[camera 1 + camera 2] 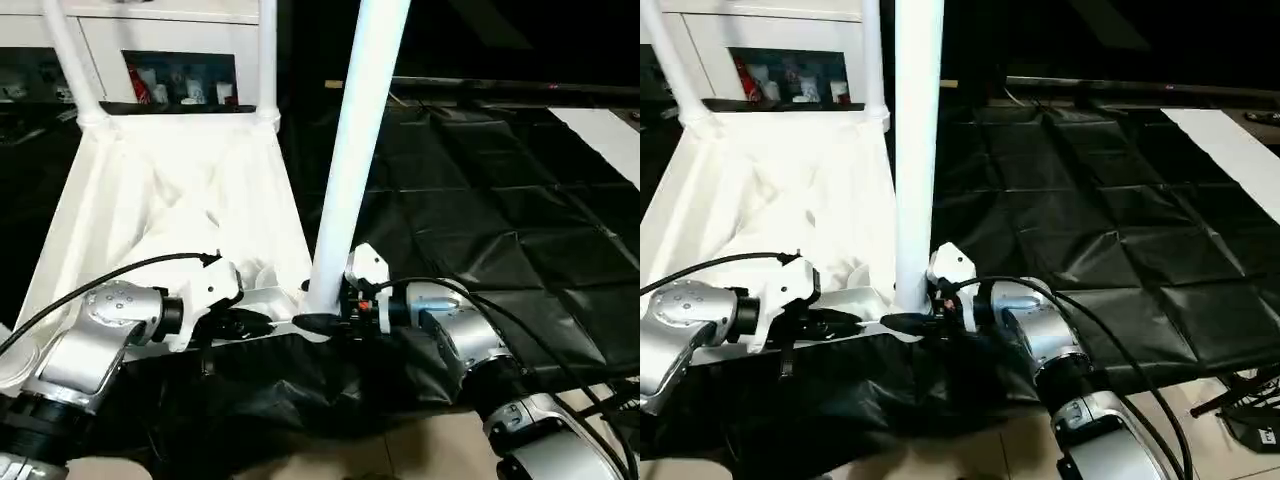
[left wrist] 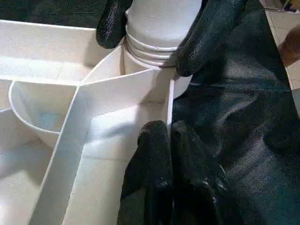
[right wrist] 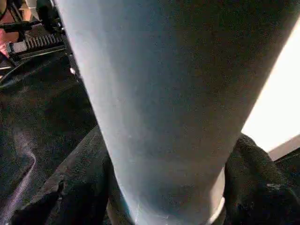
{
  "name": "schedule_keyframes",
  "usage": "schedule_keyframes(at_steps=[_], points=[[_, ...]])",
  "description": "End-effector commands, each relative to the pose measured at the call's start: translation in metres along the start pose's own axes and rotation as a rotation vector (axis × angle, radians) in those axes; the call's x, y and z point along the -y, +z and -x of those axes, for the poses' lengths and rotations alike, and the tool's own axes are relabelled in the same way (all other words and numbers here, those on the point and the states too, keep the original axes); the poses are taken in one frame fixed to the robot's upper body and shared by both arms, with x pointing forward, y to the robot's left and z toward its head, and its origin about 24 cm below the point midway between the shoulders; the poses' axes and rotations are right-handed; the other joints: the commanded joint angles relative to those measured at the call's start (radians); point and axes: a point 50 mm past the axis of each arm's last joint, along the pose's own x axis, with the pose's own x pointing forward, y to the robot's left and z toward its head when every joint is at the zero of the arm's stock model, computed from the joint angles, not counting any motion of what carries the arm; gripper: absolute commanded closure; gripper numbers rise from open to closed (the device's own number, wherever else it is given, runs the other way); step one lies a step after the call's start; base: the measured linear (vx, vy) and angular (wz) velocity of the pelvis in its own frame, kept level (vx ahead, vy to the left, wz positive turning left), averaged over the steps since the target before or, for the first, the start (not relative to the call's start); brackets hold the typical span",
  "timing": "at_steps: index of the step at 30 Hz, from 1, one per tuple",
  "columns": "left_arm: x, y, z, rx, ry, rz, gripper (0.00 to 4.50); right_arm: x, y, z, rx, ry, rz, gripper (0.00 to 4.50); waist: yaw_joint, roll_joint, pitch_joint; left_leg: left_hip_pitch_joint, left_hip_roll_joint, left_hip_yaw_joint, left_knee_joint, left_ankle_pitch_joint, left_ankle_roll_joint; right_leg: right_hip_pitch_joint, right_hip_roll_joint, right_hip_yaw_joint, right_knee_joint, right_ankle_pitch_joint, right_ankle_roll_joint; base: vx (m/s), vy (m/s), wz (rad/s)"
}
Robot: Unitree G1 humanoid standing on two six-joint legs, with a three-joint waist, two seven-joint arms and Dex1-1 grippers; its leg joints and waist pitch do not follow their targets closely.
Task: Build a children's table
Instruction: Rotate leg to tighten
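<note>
Our right gripper (image 1: pixel 322 322) has its two black fingers (image 2: pixel 112 21) spread around the foot of a white tube leg (image 1: pixel 352 150), one finger on each side, just where the leg enters the near corner socket (image 2: pixel 154 70) of the tabletop (image 1: pixel 170 200). We cannot tell how firmly the fingers press, but they hug the tube. Our left gripper (image 1: pixel 255 322) has its fingers closed on the thin wall of the top's near rim just at nine o'clock from that leg. The tabletop lies upside down on black sheeting (image 1: pixel 480 220), ribbed underside (image 2: pixel 70 140) up. From its centre, the gripped leg rises at about four o'clock, leaning slightly right. Two more legs (image 1: pixel 267 60) stand in the far corners at eleven and one o'clock. A white cabinet (image 1: pixel 180 40) stands beyond, at twelve.
</note>
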Motion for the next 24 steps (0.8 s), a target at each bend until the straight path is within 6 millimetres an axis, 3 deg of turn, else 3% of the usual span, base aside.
schedule_keyframes(at_steps=[1,8,9,11,13,15,17,18,19,24], points=[[-0.002,0.000,-0.004,0.009,0.029,0.020,4.50,0.000,-0.008,0.000,-0.013,-0.029,-0.034,1.80,0.012,0.026,-0.059,0.004,0.011,0.003,-0.068,-0.155,0.023,0.053,-0.066,0.041,-0.062,-0.052,-0.257,0.000,0.000,0.00],[-0.022,0.015,-0.026,0.078,0.204,0.064,4.50,0.020,-0.012,-0.017,-0.001,-0.417,-0.143,1.81,0.006,0.027,-0.056,0.000,0.007,-0.002,-0.072,-0.206,-0.027,0.054,-0.069,0.041,-0.072,-0.179,-0.223,0.000,0.000,0.00],[-0.025,0.017,-0.029,0.078,0.226,0.064,4.50,0.022,-0.012,-0.019,0.003,-0.452,-0.160,1.81,0.007,0.025,-0.056,0.005,0.007,-0.001,-0.070,-0.223,-0.029,0.049,-0.069,0.043,-0.077,-0.210,-0.211,0.000,0.000,0.00],[-0.033,0.026,-0.041,0.081,0.303,0.066,4.50,0.027,-0.009,-0.030,0.019,-0.586,-0.221,1.81,0.009,0.031,-0.058,0.011,0.007,0.001,-0.069,-0.210,-0.026,0.042,-0.068,0.045,-0.078,-0.192,-0.213,0.000,0.000,0.00],[-0.038,0.032,-0.050,0.087,0.346,0.072,4.50,0.030,-0.005,-0.038,0.025,-0.673,-0.252,1.81,0.013,0.033,-0.061,0.008,0.008,0.001,-0.068,-0.185,-0.030,0.046,-0.067,0.043,-0.072,-0.151,-0.217,0.000,0.000,0.00],[-0.038,0.032,-0.050,0.087,0.346,0.072,4.50,0.030,-0.005,-0.038,0.025,-0.673,-0.252,1.81,0.015,0.034,-0.061,0.008,0.007,0.003,-0.067,-0.175,-0.032,0.044,-0.065,0.043,-0.070,-0.121,-0.219,0.000,0.000,0.00],[-0.038,0.038,-0.060,0.095,0.357,0.064,4.50,0.025,0.002,-0.051,0.040,-0.642,-0.232,1.81,0.021,0.033,-0.066,0.000,0.005,0.002,-0.064,-0.135,-0.022,0.054,-0.064,0.041,-0.059,-0.032,-0.225,0.000,0.000,0.00],[-0.036,0.040,-0.064,0.100,0.339,0.057,4.50,0.022,0.005,-0.057,0.047,-0.598,-0.207,1.25,0.022,0.032,-0.068,0.001,0.005,0.004,-0.062,-0.122,-0.012,0.054,-0.064,0.041,-0.057,0.001,-0.229,0.000,0.000,0.00],[-0.034,0.041,-0.066,0.103,0.322,0.052,4.50,0.019,0.007,-0.060,0.059,-0.558,-0.201,1.25,0.024,0.034,-0.067,0.000,0.005,0.004,-0.062,-0.120,-0.004,0.055,-0.065,0.041,-0.057,0.012,-0.232,0.000,0.000,0.00],[-0.030,0.036,-0.064,0.103,0.266,0.032,4.50,0.020,0.009,-0.055,0.082,-0.483,-0.179,0.75,0.024,0.035,-0.063,0.000,0.008,0.003,-0.066,-0.165,0.003,0.054,-0.069,0.041,-0.065,-0.067,-0.231,0.000,0.000,0.00]])
